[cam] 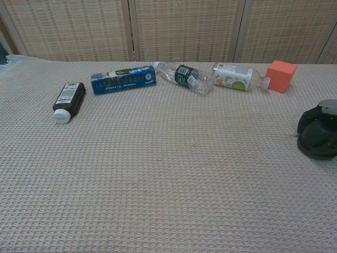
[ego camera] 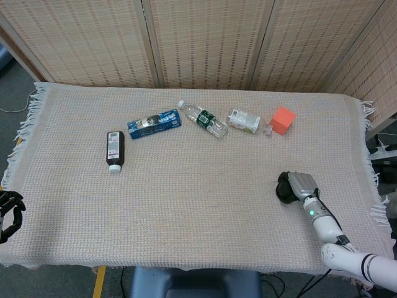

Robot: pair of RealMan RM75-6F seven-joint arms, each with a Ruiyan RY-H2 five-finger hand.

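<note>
My right hand (ego camera: 291, 187) rests low on the woven cloth near the table's right side, its dark fingers curled around a dark, round object; the chest view shows this right hand (cam: 318, 134) at the right edge. The nearest other thing to it is an orange cube (ego camera: 282, 120) (cam: 280, 75), well beyond it. My left hand (ego camera: 7, 210) hangs off the table's left front corner, fingers curled, holding nothing.
Lying in a row at the back are a blue box (ego camera: 154, 123) (cam: 123, 79), a clear bottle with a green label (ego camera: 203, 118) (cam: 185, 77) and a small labelled bottle (ego camera: 244, 120) (cam: 237, 77). A dark bottle with a white cap (ego camera: 115, 149) (cam: 69, 101) lies left. Bamboo screens stand behind.
</note>
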